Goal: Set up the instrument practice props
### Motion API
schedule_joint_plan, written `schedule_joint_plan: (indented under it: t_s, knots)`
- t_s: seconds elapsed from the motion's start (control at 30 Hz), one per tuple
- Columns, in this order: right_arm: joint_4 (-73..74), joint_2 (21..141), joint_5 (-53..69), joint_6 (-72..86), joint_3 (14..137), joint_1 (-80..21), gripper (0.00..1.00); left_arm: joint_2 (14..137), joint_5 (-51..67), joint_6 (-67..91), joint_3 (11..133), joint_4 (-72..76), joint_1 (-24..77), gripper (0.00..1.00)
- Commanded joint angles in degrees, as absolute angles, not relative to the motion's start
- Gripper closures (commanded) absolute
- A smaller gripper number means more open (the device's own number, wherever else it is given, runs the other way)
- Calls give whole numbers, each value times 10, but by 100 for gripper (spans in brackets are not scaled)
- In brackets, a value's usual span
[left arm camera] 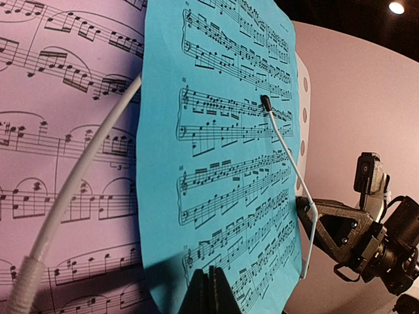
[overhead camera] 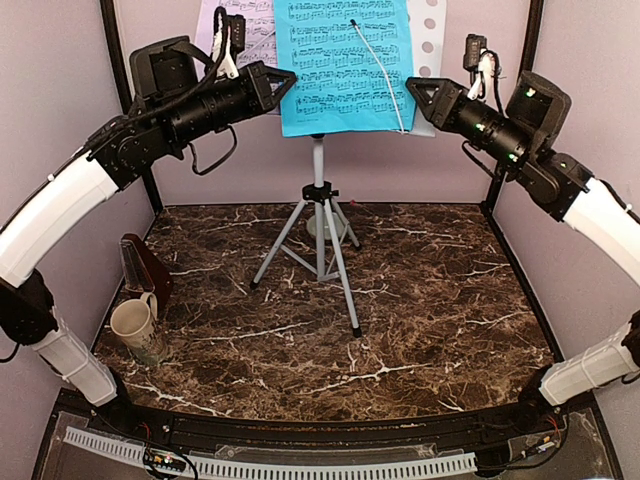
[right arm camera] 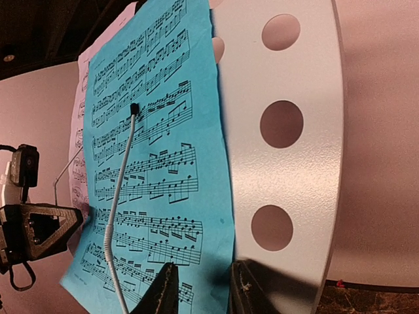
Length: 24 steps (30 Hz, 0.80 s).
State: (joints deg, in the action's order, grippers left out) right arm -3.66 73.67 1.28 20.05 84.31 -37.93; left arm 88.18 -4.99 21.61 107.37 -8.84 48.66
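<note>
Sheet-placing step, probably: blue sheet (overhead camera: 340,65) is set on the music stand (overhead camera: 320,200) at the desk's (overhead camera: 420,300) 12 o'clock, with left claw (overhead camera: 283,88) shut at its 8 o'clock and right claw (overhead camera: 410,92) narrowly parted at 4. A gentle let-go is likely called for next.

Top view: bright, evenly lit from above; only faint soft shadows under stand (overhead camera: 318,215) legs on marble table (overhead camera: 420,300). Sharp throughout, mild bowing at edges.

Left wrist: well lit on blue sheet (left arm camera: 222,163), print crisp; dark top-right corner w/ one lamp (left arm camera: 396,8) flaring. Blurred up close: white wire (left arm camera: 72,196) at left, left gripper (left arm camera: 209,278) a dark silhouette.

Right wrist: dim top-left corner, tray (right arm camera: 308,163) edge bent by lens, right gripper (right arm camera: 204,271) soft, unfocused.
</note>
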Motion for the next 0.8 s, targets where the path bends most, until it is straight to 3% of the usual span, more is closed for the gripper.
schedule_joint_plan:
  t_s: [0.0,0.13,0.27,0.53,0.77]
  knots:
    - [-61,719,8,194,835,-375,71,888,-57,190,1105,-99,490,100]
    - [-60,712,-1,186,835,-376,71,883,-74,202,1104,-112,490,100]
    - [-63,710,0,184,837,-376,71,863,-85,215,1080,-105,493,85]
    - [-64,711,2,183,841,-376,71,834,-136,213,1057,-102,516,65]
    - [-66,710,2,183,843,-376,71,850,-166,229,1082,-141,519,61]
